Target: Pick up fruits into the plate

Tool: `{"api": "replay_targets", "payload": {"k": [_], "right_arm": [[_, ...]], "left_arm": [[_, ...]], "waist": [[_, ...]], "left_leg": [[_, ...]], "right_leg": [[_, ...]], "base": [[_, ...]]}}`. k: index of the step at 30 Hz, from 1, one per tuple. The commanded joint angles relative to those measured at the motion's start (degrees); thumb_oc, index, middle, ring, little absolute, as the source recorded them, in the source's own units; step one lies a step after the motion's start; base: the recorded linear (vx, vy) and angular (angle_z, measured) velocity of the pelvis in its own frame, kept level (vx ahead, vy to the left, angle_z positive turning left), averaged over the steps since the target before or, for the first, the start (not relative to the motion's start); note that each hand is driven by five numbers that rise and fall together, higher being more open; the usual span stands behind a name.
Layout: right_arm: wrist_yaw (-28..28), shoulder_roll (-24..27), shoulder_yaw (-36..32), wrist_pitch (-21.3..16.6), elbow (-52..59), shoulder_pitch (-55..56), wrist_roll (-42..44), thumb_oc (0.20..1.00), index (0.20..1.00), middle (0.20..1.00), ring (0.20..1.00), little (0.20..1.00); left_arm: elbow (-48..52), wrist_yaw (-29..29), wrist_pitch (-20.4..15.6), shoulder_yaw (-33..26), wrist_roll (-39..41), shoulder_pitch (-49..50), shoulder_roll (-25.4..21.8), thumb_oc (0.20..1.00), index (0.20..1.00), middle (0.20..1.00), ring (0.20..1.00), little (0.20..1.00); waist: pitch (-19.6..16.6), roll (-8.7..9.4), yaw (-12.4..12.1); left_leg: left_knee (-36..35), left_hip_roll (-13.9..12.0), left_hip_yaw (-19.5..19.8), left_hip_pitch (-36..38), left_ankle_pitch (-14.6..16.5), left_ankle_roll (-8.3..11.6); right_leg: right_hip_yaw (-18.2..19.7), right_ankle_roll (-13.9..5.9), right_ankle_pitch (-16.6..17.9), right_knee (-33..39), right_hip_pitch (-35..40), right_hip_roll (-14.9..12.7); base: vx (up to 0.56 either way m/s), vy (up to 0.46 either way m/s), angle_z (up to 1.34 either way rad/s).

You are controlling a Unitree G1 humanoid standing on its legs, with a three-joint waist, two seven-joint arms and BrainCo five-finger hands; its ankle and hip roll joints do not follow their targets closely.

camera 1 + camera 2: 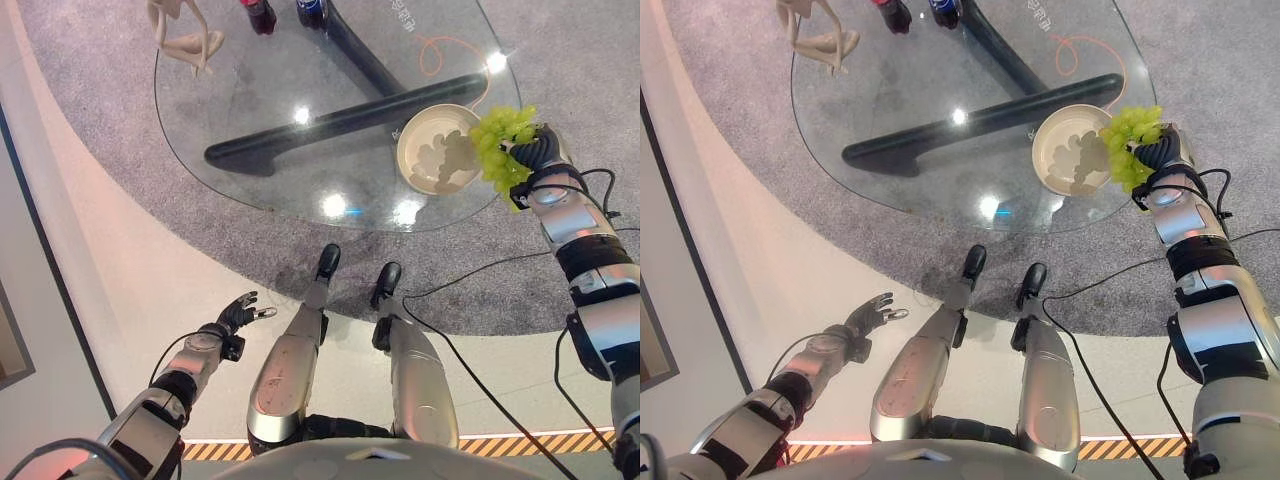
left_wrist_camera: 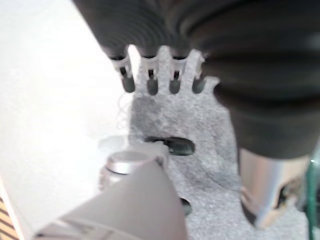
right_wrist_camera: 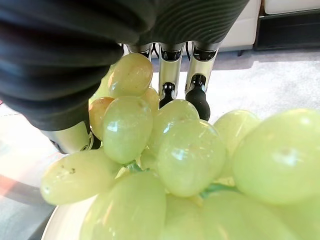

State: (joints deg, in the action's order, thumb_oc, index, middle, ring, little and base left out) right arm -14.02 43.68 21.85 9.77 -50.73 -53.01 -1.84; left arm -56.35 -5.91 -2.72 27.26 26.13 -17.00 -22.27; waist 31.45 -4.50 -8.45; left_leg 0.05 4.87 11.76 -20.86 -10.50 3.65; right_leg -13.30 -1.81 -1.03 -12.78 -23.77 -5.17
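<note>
One bunch of green grapes (image 1: 503,145), held by the right hand (image 1: 1160,160) at the right edge of the glass table (image 1: 260,100), hanging just over the rim of the cream plate (image 1: 415,170), which sits near that same edge. Grip: fingers (image 3: 199,75) curl round the top of the bunch, the berries packed against the palm; the exact hold on the stem is hidden, so probably a clasp of stem and upper berries together.

Handling: light, soft, thin-skinned; berries bruise under squeeze and can drop off the stalk if shaken. Smooth skins look slippery. Best hold is the main stem or the crown of the cluster, not single berries. Lower gently into the plate before letting go.

Left hand (image 1: 238,313): idle, low beside the robot over the pale floor, fingers loosely extended, holding nothing.
</note>
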Motion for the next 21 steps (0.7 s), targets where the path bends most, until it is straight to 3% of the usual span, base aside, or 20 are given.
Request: {"api": "replay_targets", "payload": {"k": [1,16,18,19,20,21], "right_arm": [[-3.6,5.0,4.4,-0.8,0.7,-3.9,-3.3,0.200,0.200,0.200,0.200,0.200],[-4.9,1.9,7.5,-0.3,4.0,-8.8,-8.5,0.200,0.200,0.200,0.200,0.200],[-4.2,0.4,8.9,1.6,6.1,-9.6,-11.2,0.200,0.200,0.200,0.200,0.200],[-4.2,0.2,9.2,1.8,6.1,-9.7,-11.5,0.442,0.442,0.442,0.442,0.442],[-4.5,-0.1,9.5,2.0,6.0,-9.9,-11.9,1.000,1.000,1.000,1.000,1.000],[-4.6,-0.2,9.6,2.0,6.0,-10.0,-12.0,1.000,1.000,1.000,1.000,1.000]], "left_arm": [[1.5,0.3,-1.2,1.2,1.6,2.8,0.2,1.000,1.000,1.000,1.000,1.000],[2.6,0.7,-2.3,1.7,2.0,3.3,1.7,1.000,1.000,1.000,1.000,1.000],[3.2,1.1,-2.4,1.9,2.3,3.1,2.3,1.000,1.000,1.000,1.000,1.000],[3.1,1.1,-2.5,1.9,2.3,3.1,2.3,1.000,1.000,1.000,1.000,1.000],[3.0,1.0,-2.8,1.9,2.3,3.1,2.4,1.000,1.000,1.000,1.000,1.000],[3.0,1.0,-2.9,2.0,2.4,3.1,2.5,1.000,1.000,1.000,1.000,1.000]], "waist": [[-1.7,-1.32,0.5],[-1.7,-1.87,-0.2],[-1.7,-1.82,-0.4],[-1.7,-1.81,-0.5],[-1.7,-1.83,-0.6],[-1.7,-1.83,-0.6]], "left_leg": [[11.6,2.2,-4.6,-3.8,12.6,-3.40],[14.1,2.9,-6.3,-8.3,12.8,-3.39],[14.5,3.2,-6.6,-9.0,12.8,-3.53],[14.5,3.2,-6.6,-9.1,12.8,-3.56],[14.6,3.2,-6.6,-9.2,12.8,-3.60],[14.6,3.3,-6.6,-9.3,12.8,-3.61]], "right_leg": [[0.7,-1.49,-1.3,-2.3,-3.3,0.2],[1.4,-1.86,-1.6,-5.3,-8.6,-0.2],[1.5,-1.98,-1.7,-5.7,-9.5,-0.3],[1.5,-2.02,-1.7,-5.8,-9.7,-0.4],[1.5,-2.01,-1.6,-5.9,-9.8,-0.3],[1.5,-2.02,-1.6,-6.0,-9.9,-0.3]], "base": [[-0.03,0.060,0.05],[-0.02,0.037,0.00],[-0.03,0.073,0.01],[-0.04,0.081,0.00],[0.00,0.000,0.00],[0.00,0.000,0.00]]}}
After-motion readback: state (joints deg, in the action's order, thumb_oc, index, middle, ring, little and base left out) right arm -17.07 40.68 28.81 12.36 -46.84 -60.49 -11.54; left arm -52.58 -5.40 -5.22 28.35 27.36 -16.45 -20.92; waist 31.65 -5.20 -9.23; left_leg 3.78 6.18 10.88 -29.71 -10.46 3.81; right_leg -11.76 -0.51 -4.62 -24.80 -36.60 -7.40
